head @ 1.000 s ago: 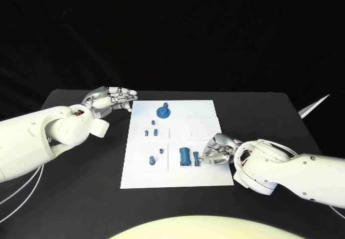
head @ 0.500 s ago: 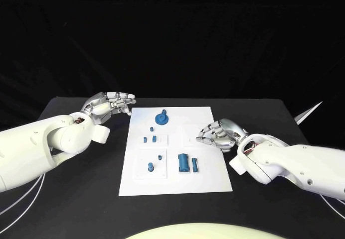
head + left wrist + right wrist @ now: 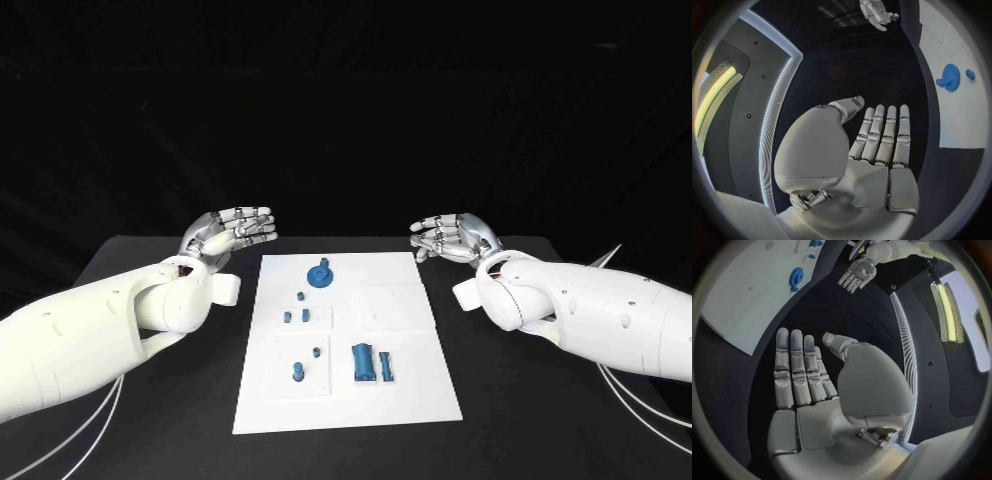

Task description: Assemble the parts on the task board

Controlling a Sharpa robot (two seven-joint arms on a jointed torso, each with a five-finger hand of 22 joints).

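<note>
Left hand (image 3: 231,231) and right hand (image 3: 451,238) hover flat-fingered, holding nothing, flanking one task board (image 3: 397,400).

I count one white task board (image 3: 411,385) on the counter (image 3: 548,420). Blue parts on it: one large round piece (image 3: 320,272), one wide block (image 3: 364,362), one slim bar (image 3: 387,363), five small pegs. Two hands.

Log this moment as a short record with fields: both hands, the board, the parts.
left hand: open, holds nothing, raised beyond the board's far left corner
right hand: open, holds nothing, raised beyond the far right corner
task board: white, flat on the black table between the arms
parts: round blue piece at the far end; long blue pieces near the front
</note>
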